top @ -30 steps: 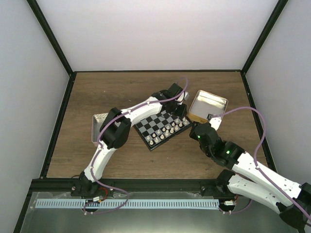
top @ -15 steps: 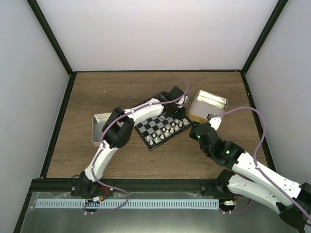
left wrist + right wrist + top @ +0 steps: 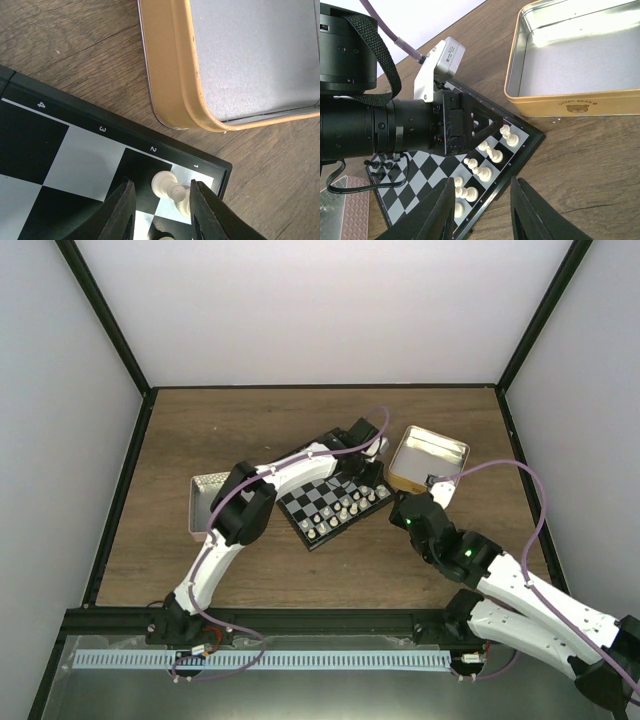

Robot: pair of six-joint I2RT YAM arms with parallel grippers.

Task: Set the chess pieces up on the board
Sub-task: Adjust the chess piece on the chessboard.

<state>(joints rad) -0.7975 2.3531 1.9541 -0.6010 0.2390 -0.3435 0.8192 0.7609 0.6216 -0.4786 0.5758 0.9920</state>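
Left wrist view: the left gripper [image 3: 163,194] stood partly open over the corner of the board [image 3: 80,157], next to the gold tin [image 3: 172,70]. One cream chess piece [image 3: 169,187] sat between the fingers, clear of the left finger; contact with the right finger could not be determined. The right gripper [image 3: 483,190] hovered over the board's edge with its jaws apart and nothing in them.

Black and silvery-grey checks across the board [image 3: 85,150], thin black rim with white numerals. Cream-white on the chess pieces [image 3: 167,186], lower centre of the left wrist view. Gold outside, dull silver inside on the tin [image 3: 175,75], upper right. Warm brown wood grain over the desk [image 3: 75,50]. Over in the right wrist view: pink quilted diamonds on a second tin [image 3: 355,215], lower left, and tiny black pieces [image 3: 382,162] just above it.
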